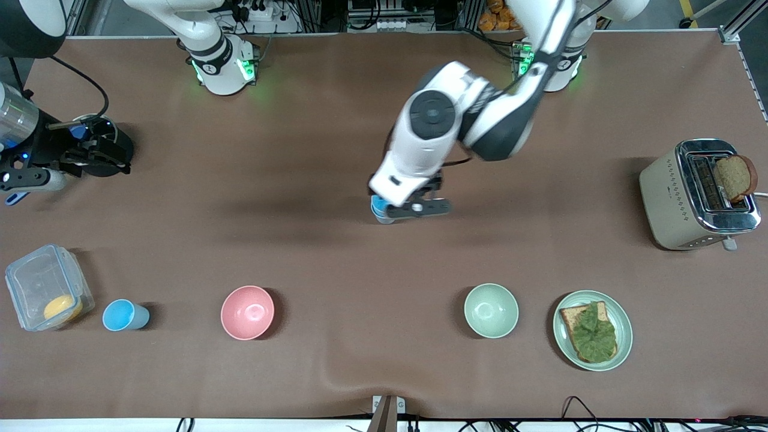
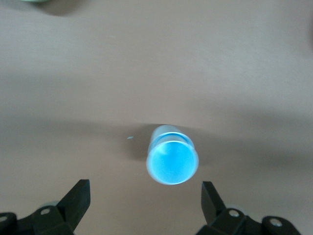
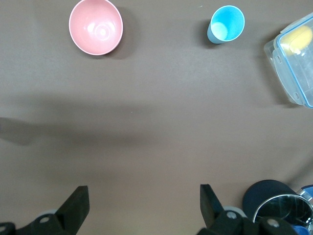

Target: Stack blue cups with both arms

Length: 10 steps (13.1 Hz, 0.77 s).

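Two blue cups (image 1: 379, 212), one inside the other, stand upright at the table's middle, mostly hidden under the left arm's hand in the front view. In the left wrist view the top cup (image 2: 172, 159) shows its bright blue inside, just ahead of the gap between the open fingers. My left gripper (image 1: 417, 208) (image 2: 146, 188) is open, high over these cups and not touching them. The other blue cup (image 1: 125, 315) (image 3: 226, 23) stands near the front camera, between the clear box and the pink bowl. My right gripper (image 1: 90, 153) (image 3: 144, 193) is open and empty, waiting over the right arm's end of the table.
A pink bowl (image 1: 247, 312) (image 3: 96, 27), a pale green bowl (image 1: 491, 310) and a plate (image 1: 624, 318) with bread and lettuce line the near edge. A clear lidded box (image 1: 45, 294) (image 3: 296, 58) is beside the third cup. A toaster (image 1: 696, 195) stands at the left arm's end. A dark round object (image 1: 114, 150) (image 3: 266, 193) lies by the right gripper.
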{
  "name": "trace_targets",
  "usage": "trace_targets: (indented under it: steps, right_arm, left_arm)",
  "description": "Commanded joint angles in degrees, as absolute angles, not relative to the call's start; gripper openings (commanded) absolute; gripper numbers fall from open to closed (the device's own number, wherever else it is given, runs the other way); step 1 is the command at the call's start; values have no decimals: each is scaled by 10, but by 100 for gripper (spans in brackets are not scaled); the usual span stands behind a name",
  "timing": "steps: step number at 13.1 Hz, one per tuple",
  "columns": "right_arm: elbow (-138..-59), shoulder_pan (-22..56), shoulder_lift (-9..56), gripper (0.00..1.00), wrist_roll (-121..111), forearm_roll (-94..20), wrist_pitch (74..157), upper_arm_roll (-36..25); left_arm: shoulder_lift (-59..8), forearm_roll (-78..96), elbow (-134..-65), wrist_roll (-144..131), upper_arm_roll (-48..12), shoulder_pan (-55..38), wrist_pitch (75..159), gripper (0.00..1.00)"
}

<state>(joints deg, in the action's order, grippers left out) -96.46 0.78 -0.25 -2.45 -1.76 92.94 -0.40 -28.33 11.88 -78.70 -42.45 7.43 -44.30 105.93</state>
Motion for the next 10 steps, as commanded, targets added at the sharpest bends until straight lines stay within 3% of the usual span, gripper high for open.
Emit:
trace_targets:
  steps: [1, 5, 10]
  right_arm:
    - [-951, -3, 4, 100, -18, -15, 919, 5]
    - [-951, -3, 4, 100, -18, -15, 919, 5]
    - [-950, 1, 4, 100, -18, -15, 919, 6]
  left_arm:
    - [-179, 78, -901, -394, 68, -400, 1055, 100]
    - [-51, 60, -974, -269, 55, -291, 1019, 100]
    - [33, 26, -999, -91, 50, -167, 958, 100]
